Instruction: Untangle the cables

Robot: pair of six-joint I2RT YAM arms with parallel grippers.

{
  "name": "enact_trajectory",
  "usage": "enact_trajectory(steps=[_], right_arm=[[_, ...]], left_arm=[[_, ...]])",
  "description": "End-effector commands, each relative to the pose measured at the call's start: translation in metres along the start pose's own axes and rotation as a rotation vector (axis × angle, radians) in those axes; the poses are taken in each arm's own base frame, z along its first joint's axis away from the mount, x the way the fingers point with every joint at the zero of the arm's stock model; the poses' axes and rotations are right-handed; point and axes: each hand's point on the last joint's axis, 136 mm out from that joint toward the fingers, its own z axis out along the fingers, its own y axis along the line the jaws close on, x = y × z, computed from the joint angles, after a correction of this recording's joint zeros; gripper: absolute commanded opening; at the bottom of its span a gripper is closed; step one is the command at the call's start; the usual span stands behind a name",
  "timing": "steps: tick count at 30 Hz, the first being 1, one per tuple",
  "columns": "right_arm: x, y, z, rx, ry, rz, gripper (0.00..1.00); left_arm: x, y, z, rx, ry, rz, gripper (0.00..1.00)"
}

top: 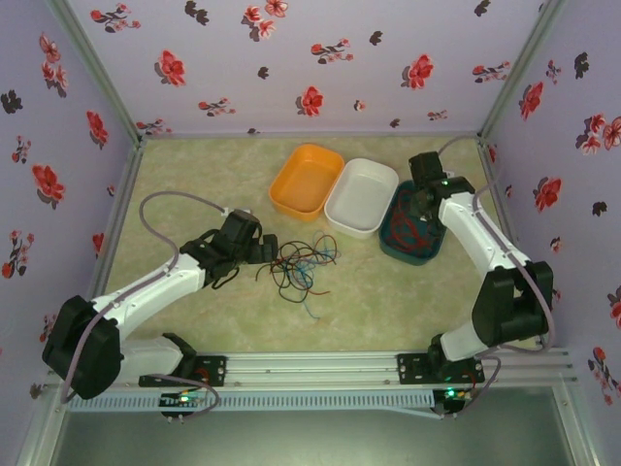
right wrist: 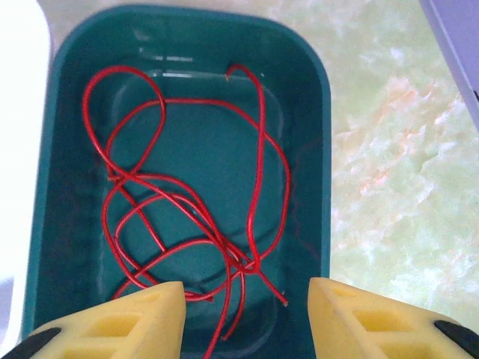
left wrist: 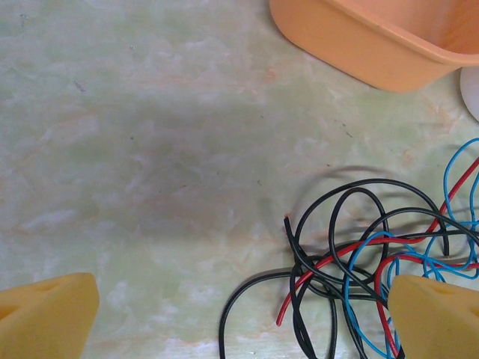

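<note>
A tangle of thin black, red and blue cables (top: 303,264) lies on the table in the middle. In the left wrist view the tangle (left wrist: 374,254) spreads at the lower right, a black end and a red end pointing left. My left gripper (top: 268,249) is open just left of the pile, its yellow fingers (left wrist: 46,314) wide apart and empty. Loose red cable (right wrist: 187,202) lies coiled in the teal tray (top: 411,225). My right gripper (top: 415,206) hangs open above that tray, fingers (right wrist: 112,325) apart with nothing held.
An orange tray (top: 307,181) and a white tray (top: 361,197) stand side by side behind the tangle, left of the teal tray. Floral walls close in the table on three sides. Bare table lies left of the pile.
</note>
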Motion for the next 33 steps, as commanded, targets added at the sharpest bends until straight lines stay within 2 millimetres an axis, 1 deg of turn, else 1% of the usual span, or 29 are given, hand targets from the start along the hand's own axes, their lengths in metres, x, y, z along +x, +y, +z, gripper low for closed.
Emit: enact_trajectory(steps=[1, 5, 9, 14, 16, 18, 20, 22, 23, 30, 33], right_arm=[[0.015, -0.011, 0.008, 0.056, 0.026, 0.015, 0.47], [0.022, -0.01, 0.025, 0.085, 0.056, 0.001, 0.46], [0.023, -0.014, 0.039, 0.143, 0.067, -0.026, 0.46], [0.021, -0.008, 0.058, 0.148, 0.09, -0.046, 0.45], [0.02, -0.006, 0.063, 0.15, 0.099, -0.045, 0.41], [0.019, -0.005, 0.066, 0.144, 0.103, -0.042, 0.29], [0.017, -0.001, 0.066, 0.122, 0.104, -0.032, 0.13], [0.017, 0.007, 0.064, 0.067, 0.105, -0.008, 0.04], [0.017, 0.012, 0.062, 0.024, 0.109, 0.012, 0.01], [0.016, 0.029, 0.045, -0.205, 0.142, 0.153, 0.0], [0.018, 0.026, 0.039, -0.222, 0.161, 0.174, 0.01]], left_arm=[[-0.007, -0.003, -0.001, 0.015, -0.014, -0.005, 1.0], [-0.006, -0.003, 0.0, 0.016, -0.013, -0.008, 1.0], [-0.005, -0.002, 0.0, 0.015, -0.012, -0.008, 1.0], [-0.003, -0.002, 0.003, 0.009, -0.002, -0.006, 1.0], [-0.003, -0.002, 0.004, 0.01, -0.001, -0.007, 1.0], [-0.003, -0.002, 0.004, 0.01, -0.002, -0.009, 1.0], [-0.002, -0.001, 0.004, 0.008, 0.0, -0.009, 1.0], [-0.002, -0.001, 0.004, 0.007, 0.0, -0.006, 1.0], [-0.002, -0.001, 0.004, 0.008, -0.001, -0.008, 1.0], [0.0, -0.001, 0.005, 0.008, 0.01, -0.002, 1.0], [-0.001, -0.002, 0.005, 0.011, 0.009, -0.005, 1.0]])
